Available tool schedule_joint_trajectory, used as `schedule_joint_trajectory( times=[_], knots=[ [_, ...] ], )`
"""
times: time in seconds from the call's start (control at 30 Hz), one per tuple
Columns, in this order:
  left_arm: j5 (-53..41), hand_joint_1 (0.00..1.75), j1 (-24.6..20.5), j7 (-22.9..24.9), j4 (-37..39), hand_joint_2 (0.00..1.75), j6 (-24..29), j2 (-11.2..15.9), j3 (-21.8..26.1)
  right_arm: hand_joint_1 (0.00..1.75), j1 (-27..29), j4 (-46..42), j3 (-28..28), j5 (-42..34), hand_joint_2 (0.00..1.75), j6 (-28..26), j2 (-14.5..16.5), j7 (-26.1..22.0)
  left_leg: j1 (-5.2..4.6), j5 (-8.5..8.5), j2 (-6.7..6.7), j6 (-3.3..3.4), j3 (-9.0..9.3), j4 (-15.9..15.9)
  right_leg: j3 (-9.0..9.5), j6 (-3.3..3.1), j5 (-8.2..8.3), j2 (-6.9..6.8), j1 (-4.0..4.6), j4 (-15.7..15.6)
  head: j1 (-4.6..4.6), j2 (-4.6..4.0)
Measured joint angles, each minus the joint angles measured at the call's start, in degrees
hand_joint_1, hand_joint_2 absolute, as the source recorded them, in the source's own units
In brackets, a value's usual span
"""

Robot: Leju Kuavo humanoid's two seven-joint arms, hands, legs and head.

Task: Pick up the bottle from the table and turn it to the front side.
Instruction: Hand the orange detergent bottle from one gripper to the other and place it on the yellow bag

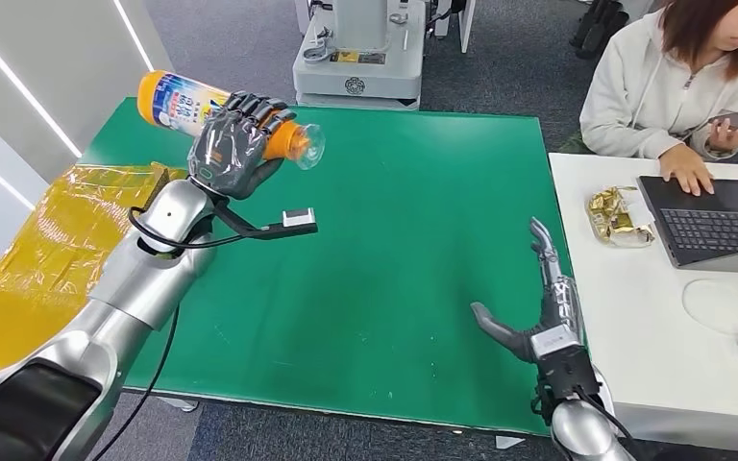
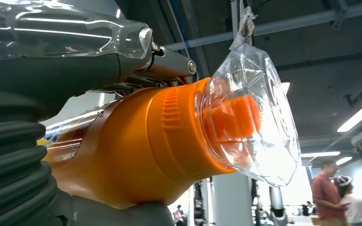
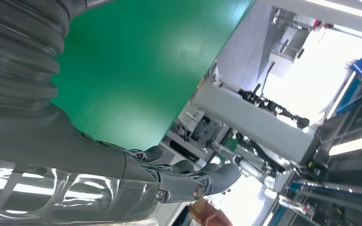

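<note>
My left hand [image 1: 238, 144] grips an orange bottle [image 1: 179, 102] with a white and blue label, raised above the far left of the green table [image 1: 394, 240]. The bottle lies nearly level, its clear-wrapped cap [image 1: 305, 144] pointing right. In the left wrist view the orange bottle [image 2: 136, 146] and its clear cap cover [image 2: 254, 117] sit close in front of my left hand [image 2: 52, 61]. My right hand [image 1: 536, 307] hovers open over the table's near right part, fingers spread and holding nothing. The right wrist view shows my right hand [image 3: 122, 174] over the green table [image 3: 136, 70].
Yellow plastic sheeting [image 1: 48, 250] drapes off the table's left side. A white table [image 1: 634, 317] on the right carries a laptop [image 1: 721, 221], a gold wrapper [image 1: 617, 215] and a cable. A person [image 1: 677, 82] sits there holding a phone. A grey machine base [image 1: 360, 58] stands beyond the table.
</note>
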Motion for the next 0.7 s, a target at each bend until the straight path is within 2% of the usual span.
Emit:
schedule_joint_trajectory(
  times=[0.13, 0.27, 0.43, 0.6, 0.7],
  knots=[
    [-2.4, 1.75, -0.6, 1.9, 0.0, 1.75, -1.2, 2.5, -0.4, 0.0, 3.5, -4.6, -2.8, -0.2, 1.75, -0.6, -1.3, -0.2, -0.01, 0.0, -0.01, 0.0, -0.01, 0.0, 0.02, 0.0, -0.01, -0.02, -0.01, 0.0, 0.03, 0.0],
    [-4.9, 1.75, 0.7, 5.2, -0.1, 1.75, -3.1, 6.5, -0.8, 0.0, 7.6, -8.4, -6.0, -0.6, 1.75, -0.3, -2.3, -1.2, -0.01, -0.04, 0.14, -0.03, 0.02, 0.0, 0.03, 0.0, 0.0, 0.13, -0.02, 0.0, 0.03, 0.0],
    [-7.4, 1.75, 6.4, 7.8, -1.6, 1.75, -2.8, 11.1, -0.5, 0.0, 10.8, -11.2, -9.2, 0.4, 1.75, 0.8, -2.4, -1.9, 0.01, -0.06, 0.16, -0.05, 0.03, 0.0, -0.03, -0.01, -0.02, 0.19, 0.0, 0.0, 0.01, 0.0],
    [-8.3, 1.75, 9.2, 8.9, -3.1, 1.75, -3.9, 13.2, 0.0, 0.0, 11.6, -12.5, -10.4, 1.1, 1.75, 0.8, -2.3, -1.5, 0.01, -0.07, 0.17, -0.07, 0.01, 0.0, 0.03, -0.01, -0.02, 0.18, 0.0, 0.0, 0.04, 0.0],
    [-8.6, 1.75, 14.1, 11.3, -5.7, 1.75, -5.7, 15.8, 1.9, 0.0, 13.0, -14.0, -11.6, 2.8, 1.75, 1.5, -1.8, -0.3, -0.01, -0.17, 0.43, -0.13, 0.14, -0.1, 0.04, -0.02, -0.03, 0.47, -0.02, 0.0, 0.02, 0.0]
  ],
)
